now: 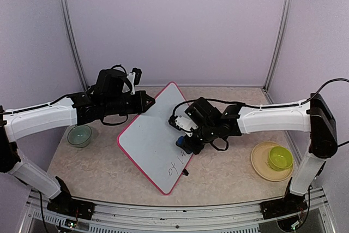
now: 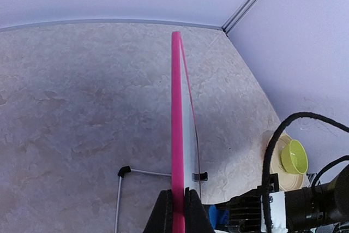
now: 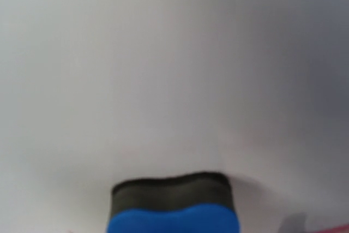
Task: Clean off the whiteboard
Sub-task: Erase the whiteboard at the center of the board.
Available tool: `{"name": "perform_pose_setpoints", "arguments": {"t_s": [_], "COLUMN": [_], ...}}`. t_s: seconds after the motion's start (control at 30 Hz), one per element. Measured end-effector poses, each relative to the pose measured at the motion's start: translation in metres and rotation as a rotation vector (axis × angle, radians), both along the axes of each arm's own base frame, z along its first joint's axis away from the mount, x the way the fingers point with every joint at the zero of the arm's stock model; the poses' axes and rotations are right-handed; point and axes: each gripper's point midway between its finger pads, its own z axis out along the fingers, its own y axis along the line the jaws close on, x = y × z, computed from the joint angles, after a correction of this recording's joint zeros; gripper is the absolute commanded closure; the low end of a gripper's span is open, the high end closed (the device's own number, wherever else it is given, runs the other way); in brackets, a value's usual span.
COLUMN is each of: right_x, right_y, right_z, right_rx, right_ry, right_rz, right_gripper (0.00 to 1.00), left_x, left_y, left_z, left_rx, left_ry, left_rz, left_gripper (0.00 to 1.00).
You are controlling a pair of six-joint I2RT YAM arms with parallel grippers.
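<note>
Pale lilac walls (image 1: 174, 25) enclose a beige marbled worktop (image 1: 109, 170). Near its middle stands the whiteboard (image 1: 152, 137), set at a slant with its red-pink rim running diagonally from the far centre toward the near edge.

The left arm reaches in from the left, and the left gripper (image 1: 146, 102) is clamped on the board's far upper edge. In the left wrist view the two fingers (image 2: 162, 217) pinch the rim (image 2: 176, 107), which shows edge-on. A thin wire stand leg (image 2: 128, 173) rests on the worktop beside it.

The right arm comes across from the right. The right gripper (image 1: 190, 137) is closed on a blue eraser (image 1: 183, 143) and holds it against the white face just inside the board's right edge. In the right wrist view the eraser's black felt pad meets the blank white surface; the fingers themselves are out of frame.

A cream plate (image 1: 262, 167) lies to the right, carrying a lime-green bowl (image 1: 280, 158). A pale green glass bowl (image 1: 79, 135) sits to the left of the board, under the left arm. Dark handwriting (image 1: 175, 167) marks the board's near corner, just below the eraser.
</note>
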Motion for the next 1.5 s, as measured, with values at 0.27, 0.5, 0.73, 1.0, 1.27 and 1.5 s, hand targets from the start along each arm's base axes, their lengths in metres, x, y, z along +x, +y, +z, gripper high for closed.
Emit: {"name": "perform_pose_setpoints", "arguments": {"t_s": [0.27, 0.5, 0.73, 1.0, 1.27, 1.5], "right_x": [-0.024, -0.029, -0.026, -0.019, -0.022, -0.041], "right_y": [-0.040, -0.045, -0.026, -0.003, -0.009, -0.040], "right_z": [-0.060, -0.068, -0.047, -0.015, -0.029, -0.078], "right_rx": [-0.140, -0.168, -0.204, -0.184, -0.169, -0.263], "right_ry": [0.080, 0.092, 0.078, 0.017, 0.010, 0.072], "right_rz": [-0.031, -0.031, -0.003, 0.023, 0.017, 0.009], "right_gripper": [1.00, 1.00, 1.00, 1.00, 1.00, 1.00], "left_x": [0.000, -0.001, -0.002, -0.002, -0.002, -0.003], "left_y": [-0.001, -0.002, -0.003, -0.001, 0.000, -0.001], "left_z": [0.001, 0.002, 0.004, 0.005, 0.004, 0.005], "left_rx": [-0.006, -0.008, -0.014, -0.011, -0.012, -0.015], "left_ry": [-0.003, -0.003, -0.007, -0.011, -0.013, -0.014], "left_rz": [-0.005, -0.007, -0.010, 0.000, 0.002, -0.001], "left_gripper": [1.00, 1.00, 1.00, 1.00, 1.00, 1.00]}}
